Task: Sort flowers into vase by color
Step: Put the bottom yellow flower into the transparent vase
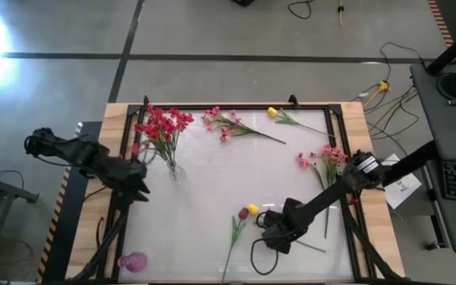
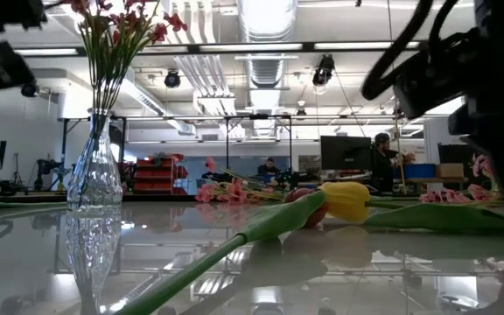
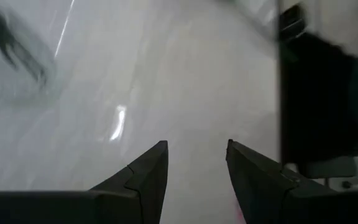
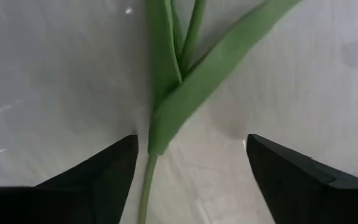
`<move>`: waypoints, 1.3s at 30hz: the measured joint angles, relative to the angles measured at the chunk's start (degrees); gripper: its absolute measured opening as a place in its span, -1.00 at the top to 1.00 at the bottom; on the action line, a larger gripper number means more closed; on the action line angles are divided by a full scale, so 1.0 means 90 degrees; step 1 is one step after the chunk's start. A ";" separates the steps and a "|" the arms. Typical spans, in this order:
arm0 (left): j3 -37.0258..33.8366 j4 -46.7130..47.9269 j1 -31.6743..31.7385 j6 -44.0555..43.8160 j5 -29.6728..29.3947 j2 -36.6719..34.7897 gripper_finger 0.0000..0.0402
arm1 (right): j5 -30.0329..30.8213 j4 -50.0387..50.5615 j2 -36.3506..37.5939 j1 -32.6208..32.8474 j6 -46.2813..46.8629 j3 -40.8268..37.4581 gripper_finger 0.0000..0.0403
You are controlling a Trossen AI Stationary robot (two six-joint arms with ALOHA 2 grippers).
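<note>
A clear glass vase (image 1: 177, 171) at the far left holds red flowers (image 1: 161, 127). Pink sprays lie flat at the far middle (image 1: 228, 123) and at the right (image 1: 326, 156). One yellow tulip (image 1: 273, 112) lies at the far edge. Another yellow tulip (image 2: 346, 199) and a dark red bud (image 1: 243, 214) lie near the front. My right gripper (image 4: 191, 163) points down, open, its fingers standing on either side of a green stem with leaves (image 4: 166, 112), apart from it. My left gripper (image 3: 196, 158) hovers open over bare table beside the vase.
A small pink vase (image 1: 133, 261) stands at the near left corner. A black frame (image 1: 236, 106) runs round the white table top, with wooden boards outside it. A black cable loop (image 1: 261, 257) hangs by my right gripper.
</note>
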State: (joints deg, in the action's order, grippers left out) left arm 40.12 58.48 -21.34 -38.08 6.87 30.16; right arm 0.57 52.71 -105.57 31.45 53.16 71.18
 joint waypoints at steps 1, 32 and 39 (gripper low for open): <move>0.0165 0.0040 0.0000 0.0003 0.0000 -0.0008 0.24 | -0.0061 -0.0048 -0.0029 -0.0058 -0.0033 -0.0007 -0.38; -0.0117 0.0095 0.0000 0.0324 -0.1246 -0.0220 0.24 | 0.2381 -0.1772 0.2436 -0.1110 -0.2415 -0.0109 0.93; -0.0249 0.0055 0.0000 0.0335 -0.1786 -0.0318 0.24 | 0.2295 -0.5929 0.2630 -0.1469 -0.4967 -0.0937 0.94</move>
State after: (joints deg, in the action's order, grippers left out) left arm 37.88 58.97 -21.34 -35.07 -9.20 27.30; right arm 21.22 -0.65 -81.90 18.23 8.45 62.74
